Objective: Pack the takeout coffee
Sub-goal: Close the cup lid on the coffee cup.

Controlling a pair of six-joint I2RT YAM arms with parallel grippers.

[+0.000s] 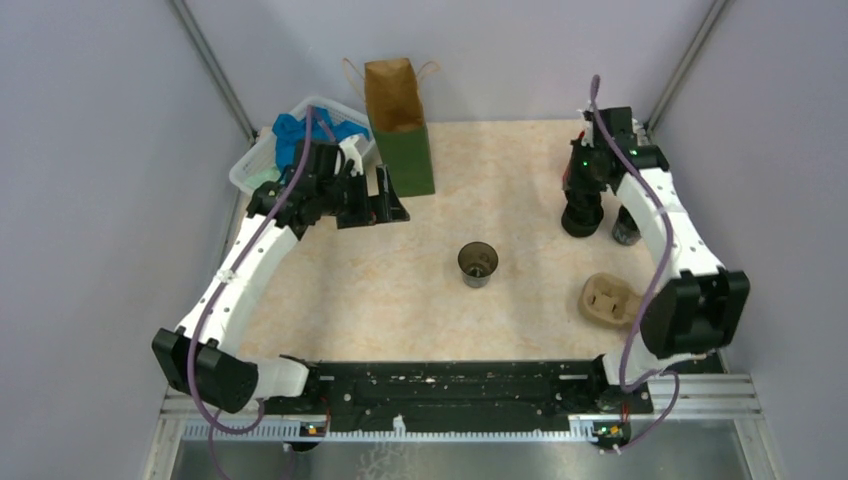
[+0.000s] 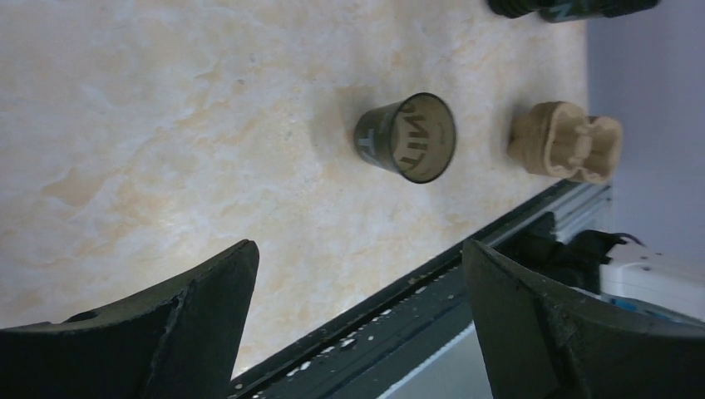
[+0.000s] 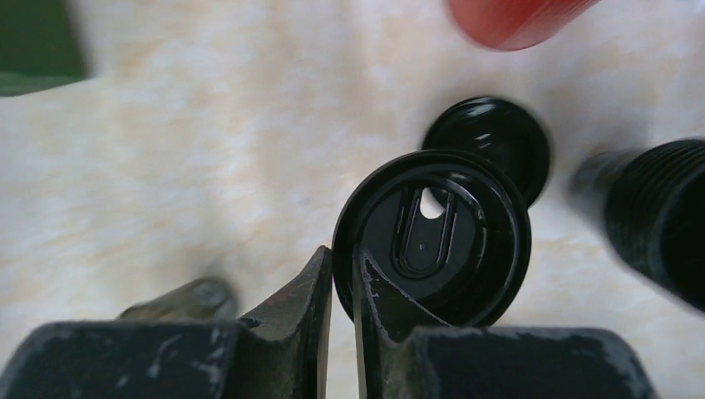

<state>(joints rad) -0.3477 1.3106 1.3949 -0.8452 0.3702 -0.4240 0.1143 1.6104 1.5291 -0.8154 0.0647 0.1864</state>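
- Nearest the arm bases, right side: a tan moulded-pulp two-cup carrier (image 1: 608, 298) lies on the marbled beige table (image 1: 400, 310). I see no cup in either well.
- Mid-table: a dark open-topped disposable cup (image 1: 478, 263) stands upright with no lid, well apart from both arms. The left wrist view shows pale lettering on its wall.
- The left gripper (image 2: 357, 253) has its fingers spread wide with nothing between them. It hangs above the table just in front of the bag, facing the cup.
- The right gripper (image 3: 342, 268), far right, has its fingers pressed almost together, pinching the near rim of a round black plastic lid (image 3: 432, 237). The lid looks tilted. I cannot tell whether a cup sits under it.
- Just beyond it sits a second black lid (image 3: 490, 133). A black ribbed cylinder (image 3: 657, 224) is to the right and a red cup (image 3: 515, 17) is at the top edge.
- Far edge: a green and brown paper bag (image 1: 400, 130) stands upright, mouth open, with a white plastic bin (image 1: 255, 165) of blue items beside it.
- Judgement: the step in hand is fetching a lid for the open cup. Packing proper is not yet begun.
- Next move, as I read it: lift the lid clear of its neighbours, carry it over the mid-table cup, level and centre it, then press it down. The edge pinch is thin, so I would go slowly in case the lid pivots.
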